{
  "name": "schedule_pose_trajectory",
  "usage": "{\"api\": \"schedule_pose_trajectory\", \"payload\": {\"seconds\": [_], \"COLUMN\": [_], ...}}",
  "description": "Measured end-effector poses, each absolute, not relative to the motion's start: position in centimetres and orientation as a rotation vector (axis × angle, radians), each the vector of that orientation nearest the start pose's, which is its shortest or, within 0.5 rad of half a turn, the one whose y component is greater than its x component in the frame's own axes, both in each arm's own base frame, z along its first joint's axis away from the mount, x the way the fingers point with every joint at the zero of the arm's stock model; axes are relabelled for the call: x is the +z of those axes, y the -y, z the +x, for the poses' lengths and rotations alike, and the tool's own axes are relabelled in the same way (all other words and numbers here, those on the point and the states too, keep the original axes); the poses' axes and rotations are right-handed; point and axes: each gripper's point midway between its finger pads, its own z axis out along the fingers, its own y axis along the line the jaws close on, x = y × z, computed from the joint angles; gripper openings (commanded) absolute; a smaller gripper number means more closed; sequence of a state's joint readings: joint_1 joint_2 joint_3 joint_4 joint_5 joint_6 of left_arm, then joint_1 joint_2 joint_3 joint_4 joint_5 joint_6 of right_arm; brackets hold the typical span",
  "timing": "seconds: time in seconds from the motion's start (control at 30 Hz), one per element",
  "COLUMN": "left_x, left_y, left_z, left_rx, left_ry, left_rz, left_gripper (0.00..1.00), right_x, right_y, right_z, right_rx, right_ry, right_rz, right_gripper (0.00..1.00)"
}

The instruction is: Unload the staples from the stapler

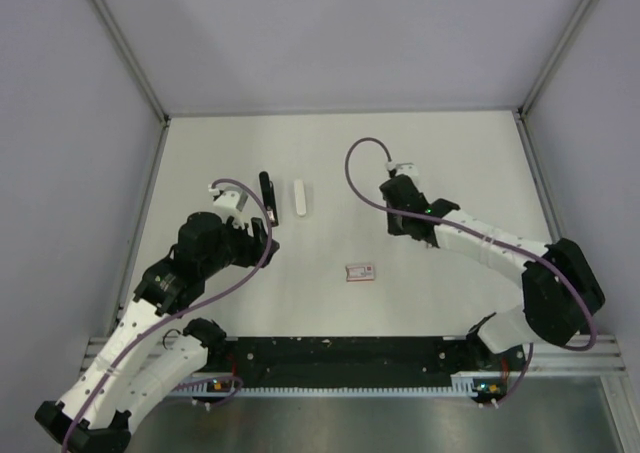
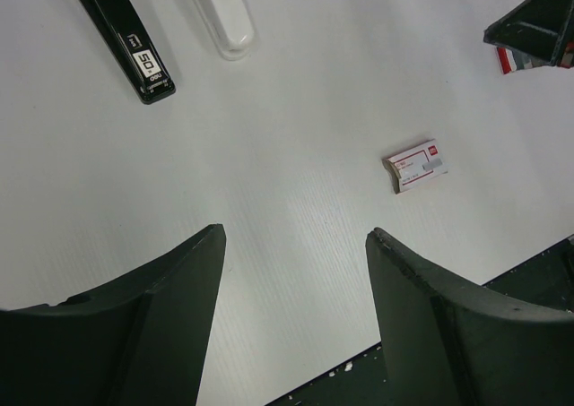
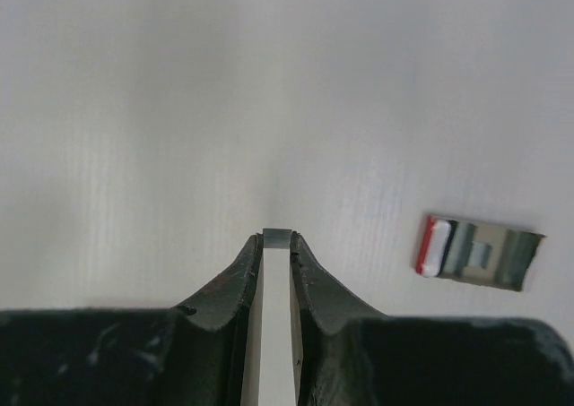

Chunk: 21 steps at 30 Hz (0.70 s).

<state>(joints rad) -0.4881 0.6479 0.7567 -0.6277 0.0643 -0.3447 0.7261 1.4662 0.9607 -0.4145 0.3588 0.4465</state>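
Note:
The black stapler lies at the table's middle left, also in the left wrist view. A white elongated piece lies just to its right. My right gripper is shut on a short silvery-grey strip, the staples, which shows between the fingertips just above the white table. In the top view the right gripper is to the right of the stapler, apart from it. My left gripper is open and empty, near and below the stapler.
A small red-and-white box lies in the near middle. A small shiny piece with a red-and-white end lies right of the right gripper's fingers. Grey walls enclose the table; a black rail runs along the near edge.

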Motion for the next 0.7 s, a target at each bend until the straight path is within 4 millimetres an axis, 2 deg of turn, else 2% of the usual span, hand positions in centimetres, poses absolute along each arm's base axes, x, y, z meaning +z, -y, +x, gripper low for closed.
{"api": "schedule_pose_trajectory", "payload": {"seconds": [0.1, 0.33, 0.53, 0.7], "left_x": [20.2, 20.2, 20.1, 20.1], "left_y": [13.6, 13.7, 13.9, 14.0], "left_z": [20.2, 20.0, 19.8, 19.8], "left_rx": [-0.568, -0.578, -0.591, -0.595], "left_ry": [-2.130, -2.126, -2.130, -2.131], "left_rz": [0.195, 0.199, 0.214, 0.216], "left_gripper": [0.70, 0.70, 0.70, 0.70], "right_x": [9.0, 7.9, 7.0, 6.5], "right_y": [-16.1, -10.1, -7.0, -5.5], "right_z": [30.4, 31.0, 31.1, 31.0], "right_rx": [0.018, -0.090, -0.150, -0.172], "right_ry": [-2.413, -2.451, -2.473, -2.484], "right_rz": [-0.087, 0.046, 0.122, 0.159], "right_gripper": [0.11, 0.11, 0.11, 0.11]}}
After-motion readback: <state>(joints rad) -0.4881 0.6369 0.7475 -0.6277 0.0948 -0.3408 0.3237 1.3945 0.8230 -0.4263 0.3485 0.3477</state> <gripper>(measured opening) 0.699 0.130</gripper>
